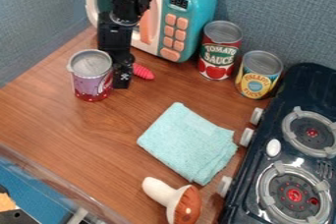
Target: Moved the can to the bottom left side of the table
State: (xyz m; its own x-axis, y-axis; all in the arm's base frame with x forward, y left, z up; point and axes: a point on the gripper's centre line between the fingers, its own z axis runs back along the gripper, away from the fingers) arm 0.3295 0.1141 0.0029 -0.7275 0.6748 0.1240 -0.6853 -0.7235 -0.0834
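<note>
Presumably, the can to move is the purple-and-red can (92, 83), which stands upright near ten o'clock on the worktop (92, 134). From the pincer (121, 77) it lies toward nine o'clock, just beside; whether the pincer is wide, narrow or holding this can, I cannot tell. The carrying should then go toward seven o'clock. Toward three o'clock from the pincer stand the red can (218, 60) and the yellow can (256, 81), both upright, their tops looking closed.

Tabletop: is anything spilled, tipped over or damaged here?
Only the toy mushroom looks slightly odd, lying on its side near the stove. The purple can, tomato can and yellow-labelled can stand upright; no visible spill or damage.
</note>
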